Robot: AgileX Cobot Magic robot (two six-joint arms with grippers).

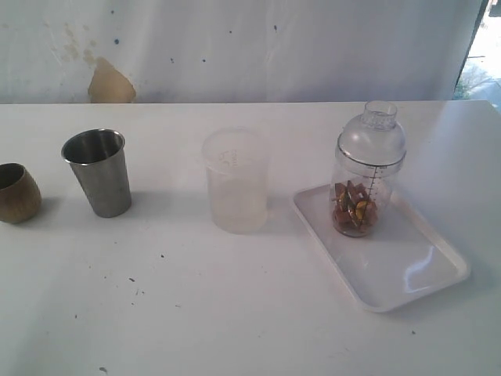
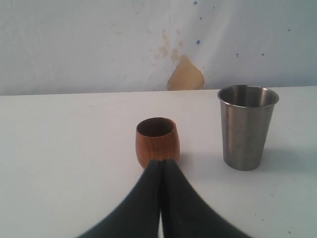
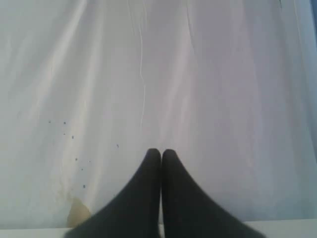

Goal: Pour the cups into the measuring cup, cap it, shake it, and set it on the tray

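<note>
The clear measuring cup (image 1: 366,184) with its black scale stands capped by a clear domed lid on the white tray (image 1: 407,270); brown and yellow pieces fill its bottom. The steel tumbler (image 1: 98,171) (image 2: 246,126) stands upright at the left. The brown wooden cup (image 1: 16,193) (image 2: 157,141) sits at the far left edge. Neither gripper shows in the exterior view. My left gripper (image 2: 161,161) is shut, empty, high above the table and well back from the wooden cup. My right gripper (image 3: 161,151) is shut with nothing in it, facing the white backdrop.
A frosted, faintly marked cup (image 1: 234,180) stands between the tumbler and the tray. A white curtain (image 1: 235,47) with a tan stain (image 1: 109,84) hangs behind the table. The white tabletop (image 1: 196,313) carries small dark specks.
</note>
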